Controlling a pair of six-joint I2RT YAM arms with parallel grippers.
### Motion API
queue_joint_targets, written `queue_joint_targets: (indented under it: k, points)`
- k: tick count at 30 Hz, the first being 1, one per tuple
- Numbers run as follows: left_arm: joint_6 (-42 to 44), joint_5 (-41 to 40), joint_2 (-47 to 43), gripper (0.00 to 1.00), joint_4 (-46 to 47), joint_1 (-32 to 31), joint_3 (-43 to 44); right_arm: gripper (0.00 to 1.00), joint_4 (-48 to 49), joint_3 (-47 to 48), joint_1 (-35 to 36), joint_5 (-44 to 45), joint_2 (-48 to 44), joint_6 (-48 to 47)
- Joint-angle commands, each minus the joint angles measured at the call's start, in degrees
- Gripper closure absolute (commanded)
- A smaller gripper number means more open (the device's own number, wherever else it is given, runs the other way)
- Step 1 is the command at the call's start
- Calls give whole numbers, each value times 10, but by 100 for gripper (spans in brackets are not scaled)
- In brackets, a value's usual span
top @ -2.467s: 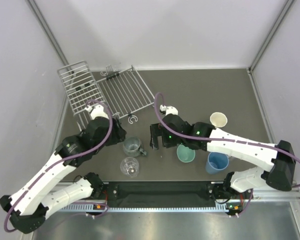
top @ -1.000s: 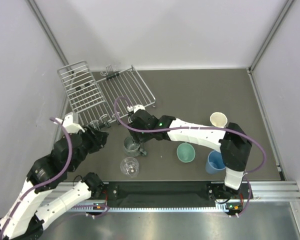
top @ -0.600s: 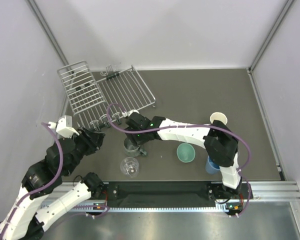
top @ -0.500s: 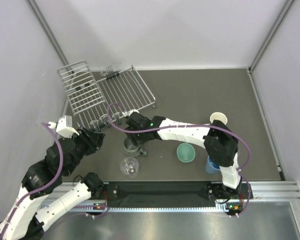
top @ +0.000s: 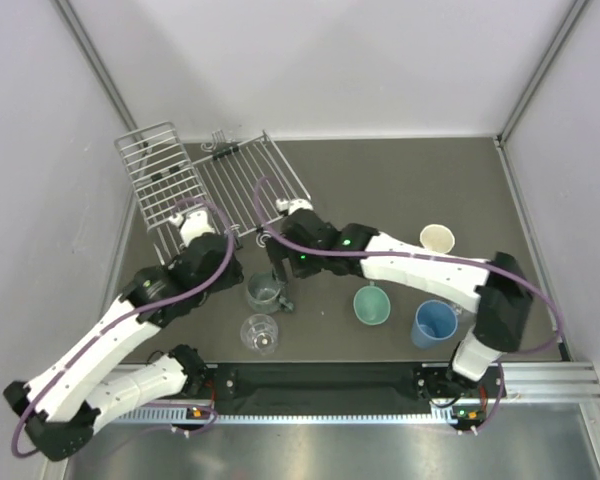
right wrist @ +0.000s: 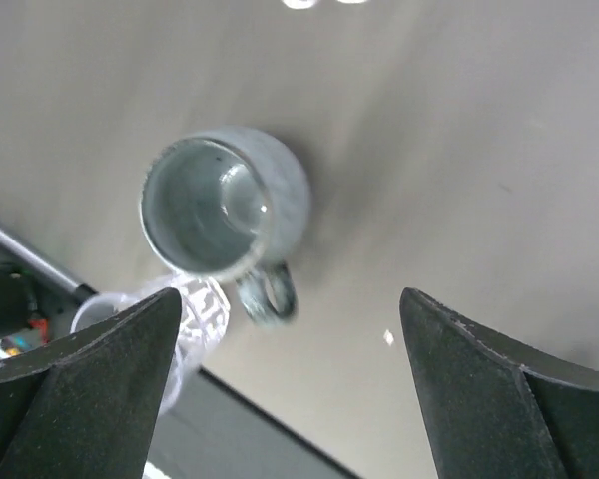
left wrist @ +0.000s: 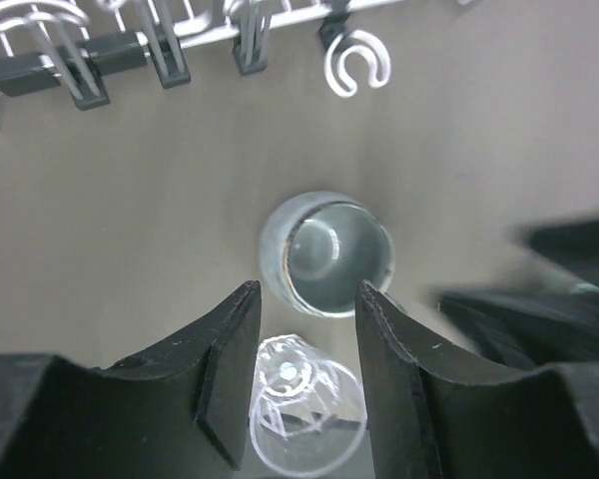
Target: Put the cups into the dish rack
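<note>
The grey-teal mug (top: pixel 264 291) is standing upright on the table (top: pixel 400 190), mouth up. It is sitting just near of the dish rack (top: pixel 250 185), with its handle (top: pixel 286 302) pointing to the near right. A clear glass (top: pixel 260 333) is waiting just near of it, close but not touching from what the top view shows.

Both arms are crowding in on this one mug. The left gripper (left wrist: pixel 307 297) is hovering on its left, fingers parted to a moderate gap. In the left wrist view the mug is lying just beyond the tips, almost centred in that gap. The right gripper (right wrist: pixel 292 291) is hanging over the far right rim, fingers spread wide. From its own camera the mug is sitting off toward one finger rather than in the middle.

So the left is looking better lined up, and the right is needing a sideways shift before it can close. The rack is lying to the far left, on the left arm's side.

The mint-green mug (top: pixel 371 305), blue tumbler (top: pixel 434 323) and cream cup (top: pixel 437 239) are standing well to the right.
</note>
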Motion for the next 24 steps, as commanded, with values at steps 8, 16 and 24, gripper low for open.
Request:
queue_joint_targets:
  k: [8, 16, 24]
  points:
    - [64, -27, 157, 53, 89, 2, -20, 9, -21, -180, -52, -7, -259, 79]
    - [100, 50, 225, 56, 116, 26, -39, 9, -34, -214, -52, -9, -339, 89]
    - [77, 80, 236, 61, 145, 27, -101, 9, -16, -235, -52, -30, -341, 96]
